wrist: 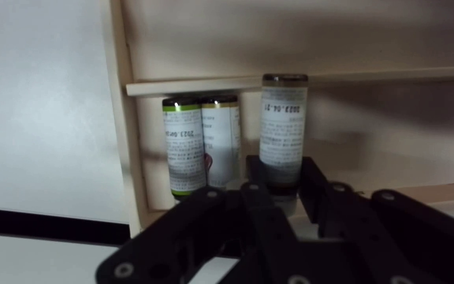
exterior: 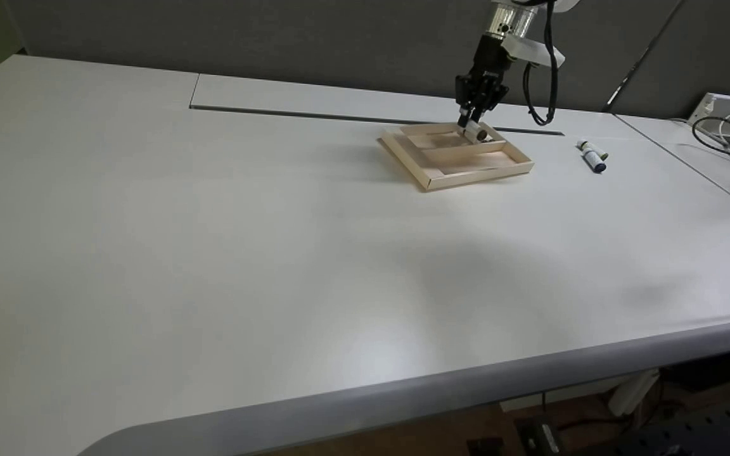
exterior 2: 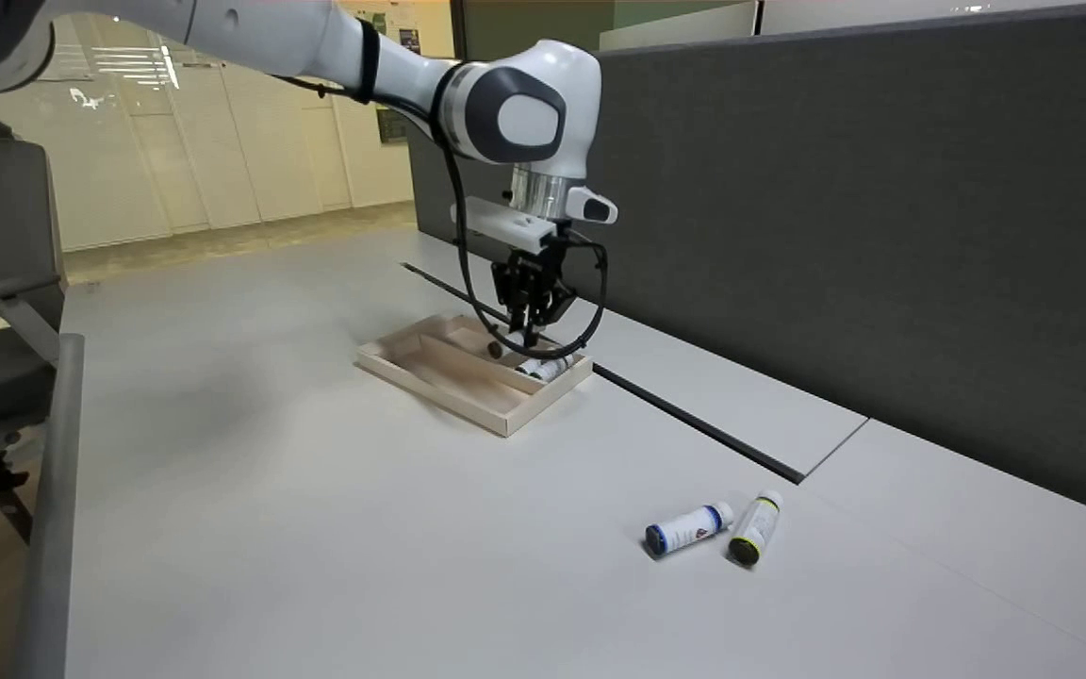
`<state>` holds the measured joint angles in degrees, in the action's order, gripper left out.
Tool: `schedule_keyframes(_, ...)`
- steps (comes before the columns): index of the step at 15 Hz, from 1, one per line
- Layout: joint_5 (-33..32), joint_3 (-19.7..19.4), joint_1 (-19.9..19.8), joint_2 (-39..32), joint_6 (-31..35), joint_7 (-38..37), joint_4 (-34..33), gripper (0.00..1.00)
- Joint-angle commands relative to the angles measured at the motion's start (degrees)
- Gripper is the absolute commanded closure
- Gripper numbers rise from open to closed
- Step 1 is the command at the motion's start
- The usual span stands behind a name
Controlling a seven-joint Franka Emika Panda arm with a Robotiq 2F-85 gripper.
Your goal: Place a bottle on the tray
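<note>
My fingers (wrist: 314, 183) pinch bottle (wrist: 283, 130) near cap end, base jutting free, over tray (wrist: 122, 118) section where two look-alikes (wrist: 185, 148) lie. Held roughly parallel to them, presumably to settle as third in row. Whether bottle touches tray: cannot tell.

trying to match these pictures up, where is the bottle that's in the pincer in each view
In an exterior view: the held bottle, right of centre, in the upper part.
In an exterior view: the held bottle, near the middle, slightly left.
Wrist view: the held bottle, right of centre, in the pincer.
Shared landmark: the wooden tray, visible in all three views.
</note>
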<state>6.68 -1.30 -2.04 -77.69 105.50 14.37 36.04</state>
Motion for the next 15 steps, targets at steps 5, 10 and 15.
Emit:
schedule_keyframes(5, 0.6, 0.1, 0.0, -4.0, 2.4, -2.4, -4.8, 0.93)
schedule_keyframes(10, 0.6, 0.2, 0.1, -4.3, 3.3, -2.3, -5.0, 0.48)
schedule_keyframes(15, 0.4, 0.3, 0.4, -2.6, 2.9, -1.4, -5.4, 0.20)
